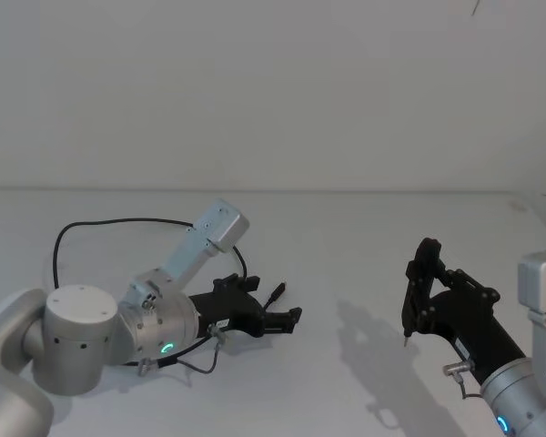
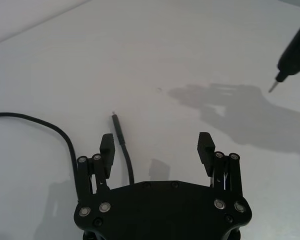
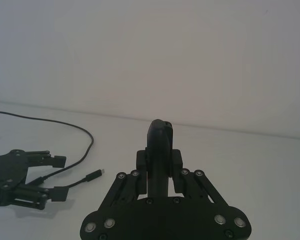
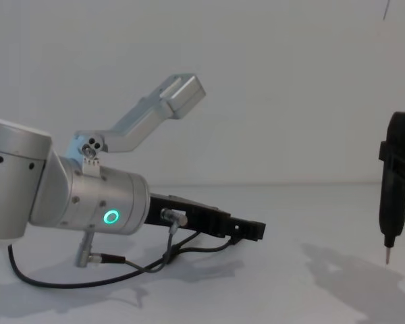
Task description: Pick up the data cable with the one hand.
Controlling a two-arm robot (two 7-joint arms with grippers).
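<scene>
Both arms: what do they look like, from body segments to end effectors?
Left arm: thick silver cylinders, a green glowing ring, a short wire with silver plugs, an angled silver bracket. Right arm: silver wrist, a similar ring, a silver bracket. The left end effector and right end effector are black, two-fingered, with silver screws.

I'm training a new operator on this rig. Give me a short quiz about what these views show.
1. True or false: the left gripper is shut on the data cable.
2. What does the right gripper hold? A) slim black tool B) the data cable C) nothing
3. Fill in: the cable runs ___ the left gripper's open fingers.
Key: 1 false; 2 A; 3 between.
</scene>
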